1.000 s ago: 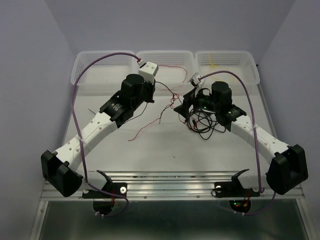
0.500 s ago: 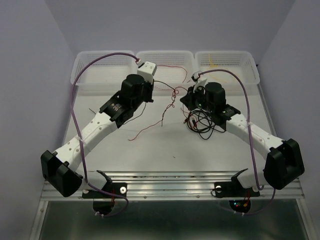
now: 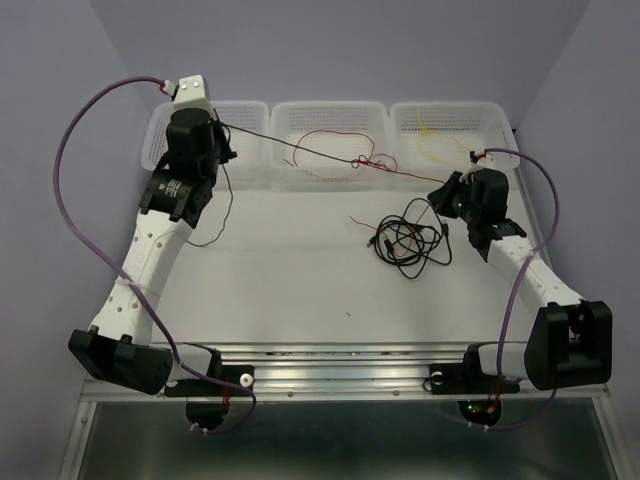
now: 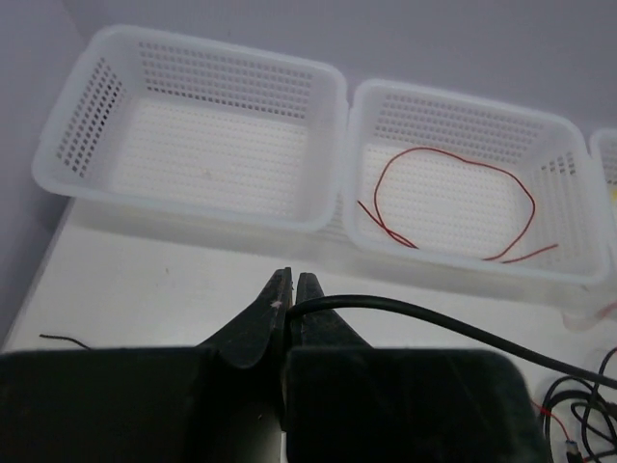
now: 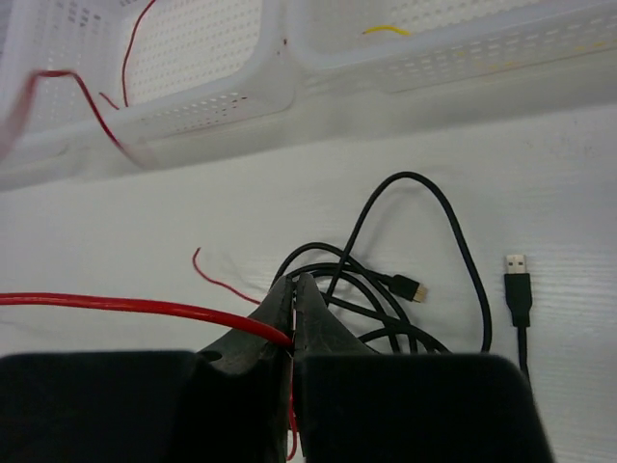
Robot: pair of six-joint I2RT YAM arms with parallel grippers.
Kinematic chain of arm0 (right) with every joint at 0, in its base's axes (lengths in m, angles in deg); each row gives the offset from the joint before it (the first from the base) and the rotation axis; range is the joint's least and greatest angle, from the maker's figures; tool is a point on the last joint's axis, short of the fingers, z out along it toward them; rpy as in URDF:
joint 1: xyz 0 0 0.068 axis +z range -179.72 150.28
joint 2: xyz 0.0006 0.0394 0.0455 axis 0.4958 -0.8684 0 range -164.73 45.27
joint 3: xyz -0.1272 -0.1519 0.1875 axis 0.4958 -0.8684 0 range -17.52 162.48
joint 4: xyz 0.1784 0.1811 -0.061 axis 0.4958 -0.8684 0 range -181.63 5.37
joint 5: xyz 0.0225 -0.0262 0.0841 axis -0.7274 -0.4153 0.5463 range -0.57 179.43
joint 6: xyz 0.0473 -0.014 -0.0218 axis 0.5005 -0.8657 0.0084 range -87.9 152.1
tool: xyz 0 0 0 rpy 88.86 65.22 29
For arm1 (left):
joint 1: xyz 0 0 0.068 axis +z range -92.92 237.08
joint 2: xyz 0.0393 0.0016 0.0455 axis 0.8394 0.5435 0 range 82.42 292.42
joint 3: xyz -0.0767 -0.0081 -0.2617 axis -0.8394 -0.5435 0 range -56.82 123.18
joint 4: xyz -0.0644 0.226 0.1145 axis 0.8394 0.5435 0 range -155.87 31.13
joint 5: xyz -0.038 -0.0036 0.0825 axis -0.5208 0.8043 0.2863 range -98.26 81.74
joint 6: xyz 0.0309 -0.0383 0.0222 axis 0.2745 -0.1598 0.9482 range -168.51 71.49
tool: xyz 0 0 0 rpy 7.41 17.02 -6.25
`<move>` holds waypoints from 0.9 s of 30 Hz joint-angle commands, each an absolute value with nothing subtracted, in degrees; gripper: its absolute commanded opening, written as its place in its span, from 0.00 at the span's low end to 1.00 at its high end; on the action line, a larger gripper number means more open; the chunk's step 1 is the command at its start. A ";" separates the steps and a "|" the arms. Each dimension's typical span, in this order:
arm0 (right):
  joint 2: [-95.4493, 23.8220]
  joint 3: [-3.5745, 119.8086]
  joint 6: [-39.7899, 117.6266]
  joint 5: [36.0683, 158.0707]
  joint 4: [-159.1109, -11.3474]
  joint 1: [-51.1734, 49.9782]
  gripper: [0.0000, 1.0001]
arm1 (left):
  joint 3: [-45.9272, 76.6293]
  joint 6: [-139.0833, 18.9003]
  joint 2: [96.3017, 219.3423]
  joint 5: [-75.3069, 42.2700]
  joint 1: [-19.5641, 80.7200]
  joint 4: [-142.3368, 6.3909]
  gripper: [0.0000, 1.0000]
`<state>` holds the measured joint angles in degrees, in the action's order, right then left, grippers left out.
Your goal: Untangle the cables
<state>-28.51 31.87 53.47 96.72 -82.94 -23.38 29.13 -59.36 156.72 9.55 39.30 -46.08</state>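
My left gripper [image 3: 222, 135] is raised by the far-left basket and shut on the black cable [image 4: 434, 323], which runs taut to the right. My right gripper [image 3: 440, 192] is shut on the red cable [image 5: 116, 306]. That cable stretches left to a small red tangle [image 3: 362, 160] in front of the middle basket. Another black cable [image 3: 410, 235] lies coiled on the table left of the right gripper, its USB plugs [image 5: 518, 280] showing. More red cable [image 4: 453, 193] lies looped in the middle basket. The yellow cable [image 3: 430, 125] lies in the right basket.
Three white perforated baskets line the back edge: left [image 3: 160, 140], middle [image 3: 330, 108] and right [image 3: 500, 125]. A thin dark strand [image 3: 205, 235] hangs from the left gripper to the table. Purple arm cables arc beside both arms.
The arms have pulled apart: the left swung up and back to the far-left basket, the right drew away to the right. The strands between them are now stretched taut.
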 commanded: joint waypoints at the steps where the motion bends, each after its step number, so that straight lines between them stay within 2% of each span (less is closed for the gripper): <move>1: -27.07 30.12 56.71 96.90 -83.05 -28.75 0.01 | 33.88 -60.99 154.13 9.68 44.32 -45.48 0.00; 7: -27.68 28.80 58.47 98.92 -83.67 -35.25 0.01 | 39.59 -60.82 156.68 8.62 50.04 -42.50 0.00; 13: -26.90 28.71 57.07 101.03 -83.84 -35.26 0.01 | 49.25 -60.12 161.24 6.94 52.42 -39.86 0.00; 19: -28.56 28.45 57.33 100.84 -84.46 -38.69 0.01 | 70.06 -58.44 169.77 8.97 55.23 -31.95 0.00; 23: -27.08 28.36 55.40 103.48 -84.46 -38.69 0.01 | 72.03 -57.13 171.71 6.17 55.50 -32.91 0.00; 27: -24.26 27.84 54.34 103.58 -84.46 -38.69 0.01 | 66.85 -55.99 171.19 1.86 55.58 -42.71 0.00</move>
